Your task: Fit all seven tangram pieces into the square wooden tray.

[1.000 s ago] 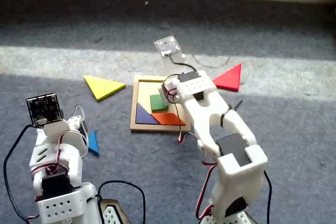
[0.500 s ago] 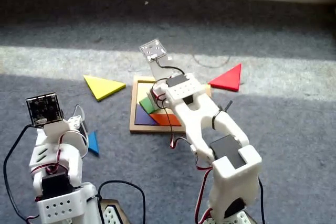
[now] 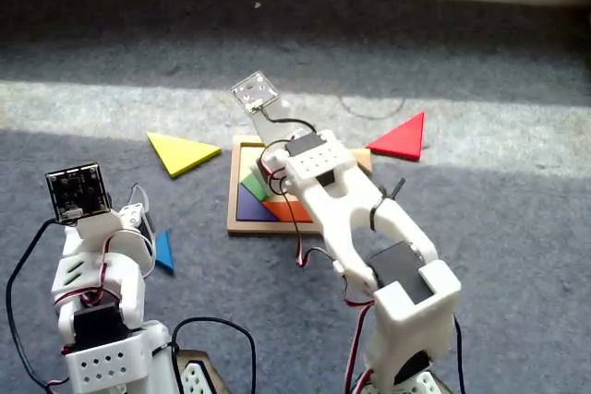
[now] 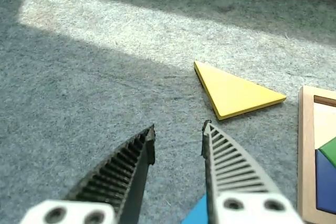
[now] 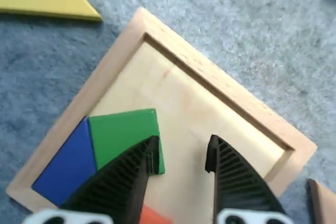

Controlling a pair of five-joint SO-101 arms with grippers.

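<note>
The square wooden tray (image 3: 236, 193) lies mid-table, partly under my right arm. In it a green square (image 5: 123, 137) sits against a blue piece (image 5: 68, 163), with an orange piece (image 5: 152, 216) beside them. My right gripper (image 5: 182, 150) hovers open over the tray's bare floor, one finger at the green square's edge. A yellow triangle (image 3: 182, 152) lies left of the tray and a red triangle (image 3: 401, 138) to its right. My left gripper (image 4: 178, 129) is open and holds nothing, low over the carpet short of the yellow triangle (image 4: 233, 92). A small blue piece (image 3: 163, 251) lies by the left arm.
Grey carpet surrounds everything, with a sunlit band across the back. A brown piece (image 5: 321, 198) peeks in just outside the tray's rim. Cables trail from my right arm near the tray's front edge.
My right arm has swung left across the tray. The green square has slid left and turned, ending against the blue piece. The left arm has not moved.
</note>
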